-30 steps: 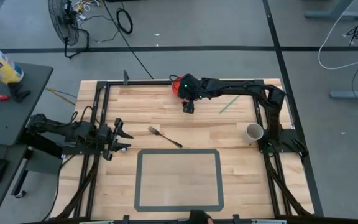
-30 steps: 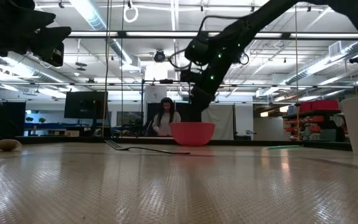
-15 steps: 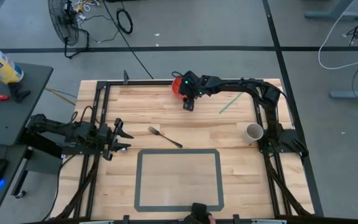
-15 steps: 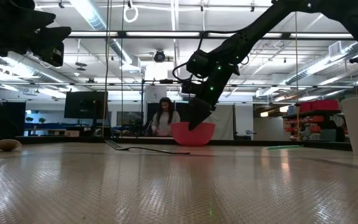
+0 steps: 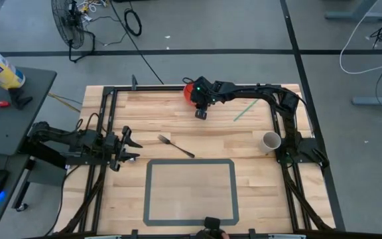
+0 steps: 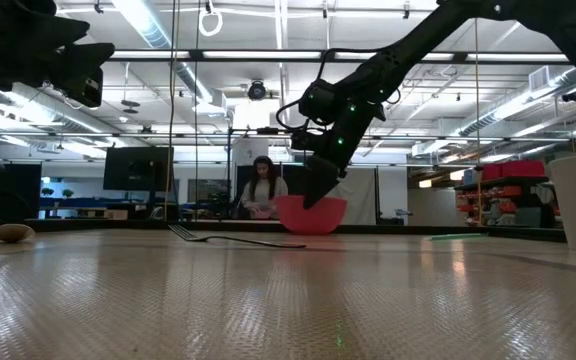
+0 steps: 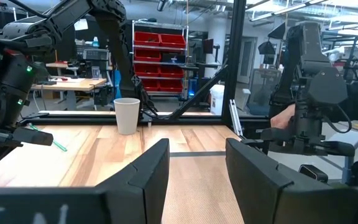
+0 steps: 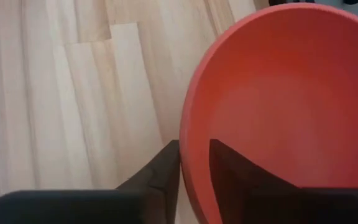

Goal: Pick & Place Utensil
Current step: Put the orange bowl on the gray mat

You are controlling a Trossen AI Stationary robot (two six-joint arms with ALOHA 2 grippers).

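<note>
A metal fork [image 5: 176, 146] lies flat on the wooden table, left of centre; the low view shows the fork [image 6: 228, 238] in front of the red bowl [image 6: 310, 214]. The bowl [image 5: 188, 92] stands near the far edge, mostly hidden under my right arm. My right gripper [image 5: 199, 106] points down at the bowl's rim, closing on it. My left gripper [image 5: 130, 147] waits open at the table's left edge, and nothing is between its fingers [image 7: 157, 168]. My right gripper has the red bowl's rim [image 8: 187, 155] between its two fingers, one finger [image 8: 229, 168] inside the bowl and the other outside. The fingers come from above, pointing down. The bowl stands upright on the table [image 6: 310, 230].
A white paper cup [image 5: 270, 141] stands near the right edge, and a thin green stick [image 5: 245, 110] lies left of and beyond it. A grey taped rectangle [image 5: 190, 191] marks the table's near middle. A person [image 6: 263, 190] is in the room behind the table.
My right gripper has gone down from just above the red bowl onto its rim. The bowl and the fork have stayed where they were.
</note>
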